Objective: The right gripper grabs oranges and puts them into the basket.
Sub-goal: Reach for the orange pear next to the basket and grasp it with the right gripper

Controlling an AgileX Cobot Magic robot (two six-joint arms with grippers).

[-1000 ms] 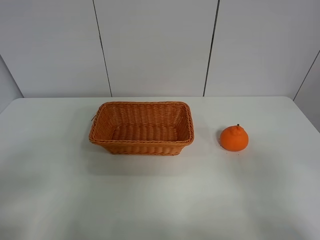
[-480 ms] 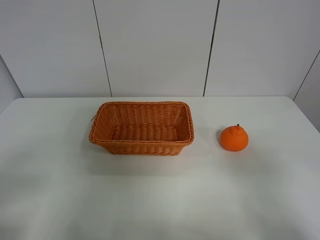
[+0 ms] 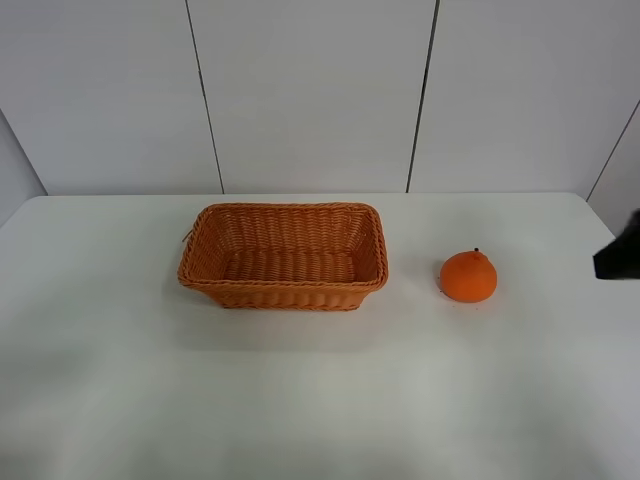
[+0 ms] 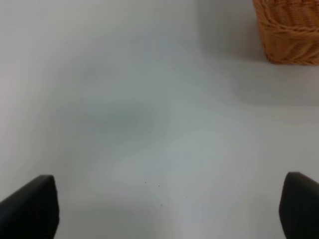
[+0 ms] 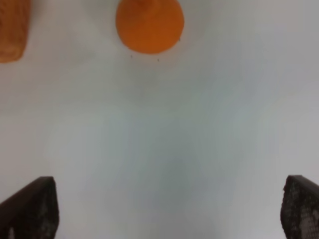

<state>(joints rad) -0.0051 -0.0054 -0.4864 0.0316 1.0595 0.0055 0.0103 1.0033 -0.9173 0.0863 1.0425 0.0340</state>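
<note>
White table (image 3: 300, 400) logged from above with orange (image 3: 468, 276) resting apart from, right of, empty basket (image 3: 283, 288); left gripper (image 4: 164, 209) seen spread wide; right gripper (image 5: 167, 209) likewise spread, orange ahead, judged light, firm, slightly slick, best clasped across its widest girth.

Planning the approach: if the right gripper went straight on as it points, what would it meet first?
Probably the orange: it lies ahead of the open right gripper, nearly centred between its fingers, with only table between. Depth is unclear.
</note>
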